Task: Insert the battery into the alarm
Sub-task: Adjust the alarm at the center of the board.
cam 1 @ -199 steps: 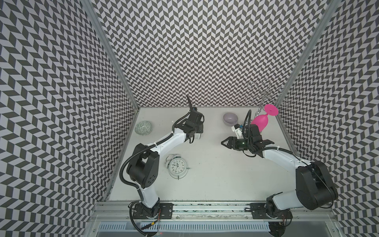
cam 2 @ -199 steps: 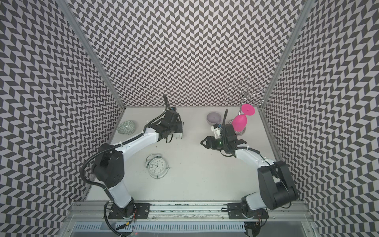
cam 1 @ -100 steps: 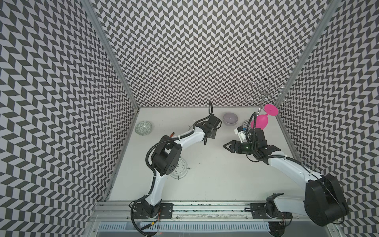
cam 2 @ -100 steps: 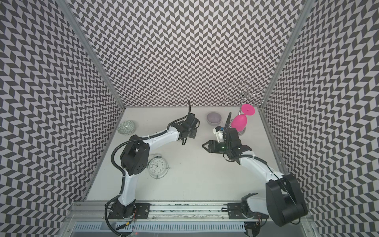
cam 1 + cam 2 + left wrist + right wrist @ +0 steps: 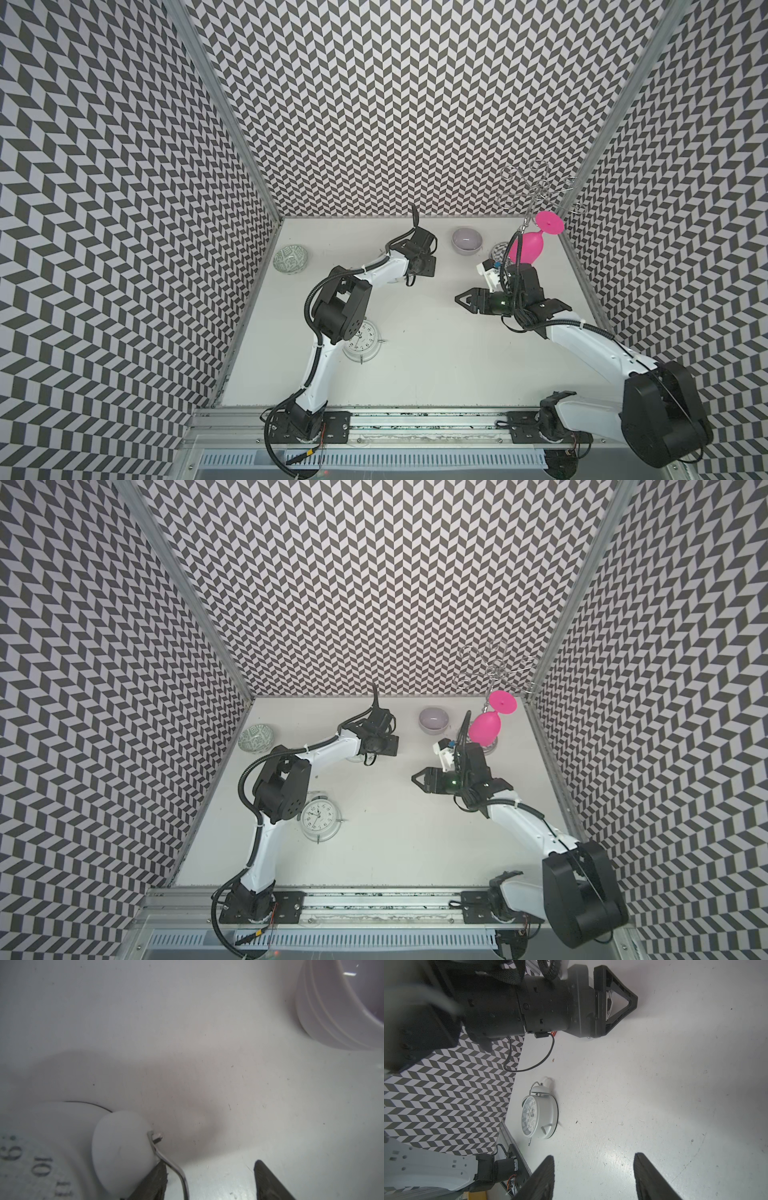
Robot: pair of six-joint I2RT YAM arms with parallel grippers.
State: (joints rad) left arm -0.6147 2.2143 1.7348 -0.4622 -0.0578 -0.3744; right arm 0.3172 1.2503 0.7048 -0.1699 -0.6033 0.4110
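Since a second ago my left elbow (image 5: 340,307) has swung inward and my left jaws (image 5: 209,1162) have sprung wide, gripping nothing. At the tabletop's (image 5: 436,374) 12 o'clock an alarm clock (image 5: 120,1147) lies beside them, its wire handle (image 5: 180,1174) just inside one finger (image 5: 153,1184). My right jaws (image 5: 594,1155) gape empty; another clock (image 5: 362,343) lies face-up at 8 o'clock.

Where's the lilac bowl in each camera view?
In both top views: lilac bowl at the back, right of centre.
Left wrist: its ribbed side, ahead of the left gripper.
Right wrist: not in view.
Shared landmark: the left gripper, in all four.
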